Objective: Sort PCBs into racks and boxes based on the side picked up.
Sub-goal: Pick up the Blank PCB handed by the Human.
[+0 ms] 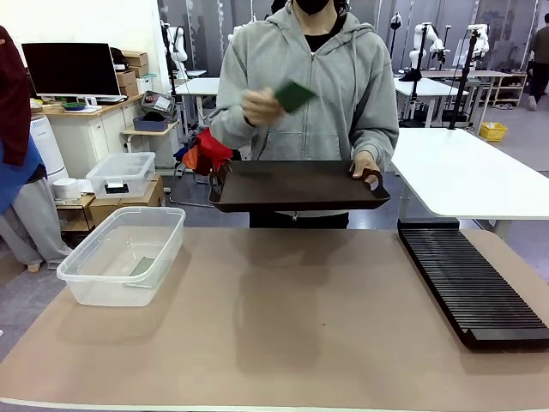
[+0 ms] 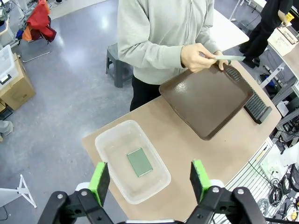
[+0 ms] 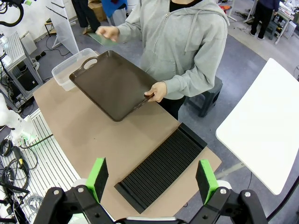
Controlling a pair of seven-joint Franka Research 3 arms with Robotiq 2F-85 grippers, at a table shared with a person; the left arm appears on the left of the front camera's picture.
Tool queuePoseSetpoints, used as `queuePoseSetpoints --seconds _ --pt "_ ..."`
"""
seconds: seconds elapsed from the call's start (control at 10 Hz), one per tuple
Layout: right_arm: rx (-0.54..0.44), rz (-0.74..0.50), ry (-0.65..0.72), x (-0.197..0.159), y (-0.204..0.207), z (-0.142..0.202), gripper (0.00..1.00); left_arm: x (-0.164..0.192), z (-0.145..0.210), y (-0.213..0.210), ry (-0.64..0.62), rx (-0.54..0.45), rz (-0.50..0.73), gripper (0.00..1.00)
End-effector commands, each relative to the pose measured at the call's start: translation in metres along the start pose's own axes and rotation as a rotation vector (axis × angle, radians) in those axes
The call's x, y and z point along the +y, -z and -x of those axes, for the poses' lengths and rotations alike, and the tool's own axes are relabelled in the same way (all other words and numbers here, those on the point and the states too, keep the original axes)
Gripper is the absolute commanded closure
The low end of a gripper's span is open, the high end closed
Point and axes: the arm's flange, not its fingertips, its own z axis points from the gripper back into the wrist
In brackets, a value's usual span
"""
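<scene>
One PCB [image 2: 140, 162] lies flat on the floor of the clear tub [image 2: 112, 140], which stands on the tabletop [image 1: 300, 343] at the robot's left side. The left wrist view looks down into the tub and gives us the board's full rectangular outline. From the front we get only a dull green patch [image 1: 142, 266] low behind the translucent wall.

A second PCB [image 1: 294, 95] is up in the air at chest height, pinched in the person's hand [image 1: 260, 105] above the dark tray [image 1: 292, 184]. The front view shows us its green face. In the left wrist view it is nearly edge-on, a pale sliver [image 2: 229, 58]. The right wrist view catches it at the far end of the tray, near the tub.

The person's other hand [image 1: 366, 166] grips a tray handle, and the tray is held clear of the tabletop.

The black rack [image 1: 472, 287] lies on the tabletop at the robot's right. The right wrist view lays out its whole run of slots [image 3: 161, 170], while the left wrist view shows only a stretch of it beyond the tray.

We see the left pincer [image 2: 149, 179] high over the tub, jaws spread wide and gripping nothing. The right pincer [image 3: 152, 179] hangs over the rack's near end, equally wide and unladen.
</scene>
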Motion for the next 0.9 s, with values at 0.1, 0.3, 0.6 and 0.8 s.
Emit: queuePoseSetpoints --seconds 0.1,0.3,0.6,0.8 --pt "-0.007 -0.019 -0.005 0.0031 0.0010 0.0016 0.00 -0.0010 0.0033 0.0002 0.001 0.012 -0.009 0.08" --pt "-0.007 -0.019 -0.005 0.0031 0.0010 0.0016 0.00 -0.0010 0.0033 0.0002 0.001 0.012 -0.009 0.08" --pt "-0.007 -0.019 -0.005 0.0031 0.0010 0.0016 0.00 -0.0010 0.0033 0.0002 0.001 0.012 -0.009 0.08" --pt "-0.007 -0.019 -0.005 0.0031 0.0010 0.0016 0.00 -0.0010 0.0033 0.0002 0.001 0.012 -0.009 0.08"
